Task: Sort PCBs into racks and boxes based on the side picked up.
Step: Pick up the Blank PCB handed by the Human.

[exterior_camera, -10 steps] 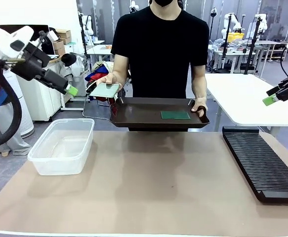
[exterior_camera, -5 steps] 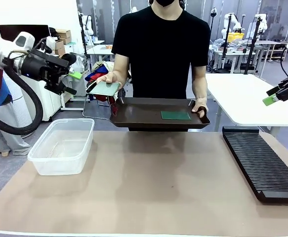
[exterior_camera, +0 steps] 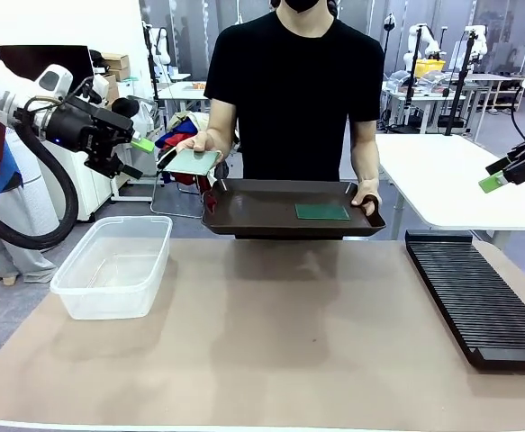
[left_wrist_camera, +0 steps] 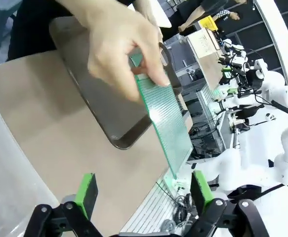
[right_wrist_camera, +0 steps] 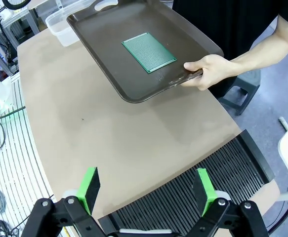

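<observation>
A person holds a dark brown tray [exterior_camera: 253, 220] in one hand and a pale grey-green PCB [exterior_camera: 191, 162] in the other, stretched toward my left side. A second, darker green PCB [exterior_camera: 321, 211] lies flat on the tray [right_wrist_camera: 109, 44]. My left gripper [exterior_camera: 138, 157] hovers open just left of the held PCB [left_wrist_camera: 164, 116], whose edge points between its green pads [left_wrist_camera: 88, 190]. My right gripper [exterior_camera: 492, 180] hangs open high at the far right, above the long black slotted rack [exterior_camera: 478, 297]. The clear plastic box [exterior_camera: 115, 265] stands on the table's left.
The person's hand [right_wrist_camera: 208, 69] grips the tray's right handle at the table's far edge. A white side table [exterior_camera: 451, 184] stands behind the rack [right_wrist_camera: 193, 197]. The tan mat [exterior_camera: 262, 342] spreads between the box and the rack.
My left gripper has turned and moved slightly rightward, toward the PCB in the person's hand. The right arm has stayed still.
</observation>
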### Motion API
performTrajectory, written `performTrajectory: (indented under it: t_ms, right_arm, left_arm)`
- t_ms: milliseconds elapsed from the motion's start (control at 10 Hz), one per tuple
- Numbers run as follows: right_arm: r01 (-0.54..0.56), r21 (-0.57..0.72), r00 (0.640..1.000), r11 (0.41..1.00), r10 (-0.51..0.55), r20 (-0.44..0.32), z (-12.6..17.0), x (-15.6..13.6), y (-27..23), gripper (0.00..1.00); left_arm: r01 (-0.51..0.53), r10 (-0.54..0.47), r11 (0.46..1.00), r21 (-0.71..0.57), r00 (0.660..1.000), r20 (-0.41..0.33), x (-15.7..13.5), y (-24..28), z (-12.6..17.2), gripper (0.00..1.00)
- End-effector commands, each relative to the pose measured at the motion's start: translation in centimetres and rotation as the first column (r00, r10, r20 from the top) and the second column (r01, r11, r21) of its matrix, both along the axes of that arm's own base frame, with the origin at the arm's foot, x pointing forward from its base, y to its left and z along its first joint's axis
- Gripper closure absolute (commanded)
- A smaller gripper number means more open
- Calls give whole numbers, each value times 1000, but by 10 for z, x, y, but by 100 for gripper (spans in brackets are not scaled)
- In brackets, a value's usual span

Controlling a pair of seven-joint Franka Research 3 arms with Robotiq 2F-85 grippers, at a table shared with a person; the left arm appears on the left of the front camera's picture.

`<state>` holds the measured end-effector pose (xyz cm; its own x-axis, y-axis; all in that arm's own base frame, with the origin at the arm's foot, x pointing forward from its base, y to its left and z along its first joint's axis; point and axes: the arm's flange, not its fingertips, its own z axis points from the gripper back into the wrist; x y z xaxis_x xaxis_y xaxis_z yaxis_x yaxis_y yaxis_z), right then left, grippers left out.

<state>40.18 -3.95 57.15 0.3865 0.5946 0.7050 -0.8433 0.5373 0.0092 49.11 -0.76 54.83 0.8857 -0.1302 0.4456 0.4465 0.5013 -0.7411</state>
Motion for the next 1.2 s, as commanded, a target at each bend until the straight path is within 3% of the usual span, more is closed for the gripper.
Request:
performTrajectory:
  t_ms: [0,500,700,1100]
  right_arm:
    - [-11,18,1000,1000,11,-2,0,1,0,0]
    - [-11,18,1000,1000,11,-2,0,1,0,0]
    - [-11,18,1000,1000,11,-2,0,1,0,0]
    - [-11,18,1000,1000,11,-2,0,1,0,0]
  left_arm:
    - [-10,-5,996,-89,985,-172,27,1,-16,0]
    - [35,-124,950,-311,954,-272,44,-13,-21,0]
    - [45,-160,948,-316,924,-347,44,-17,-24,0]
    - [81,-206,949,-306,892,-403,51,-36,-28,0]
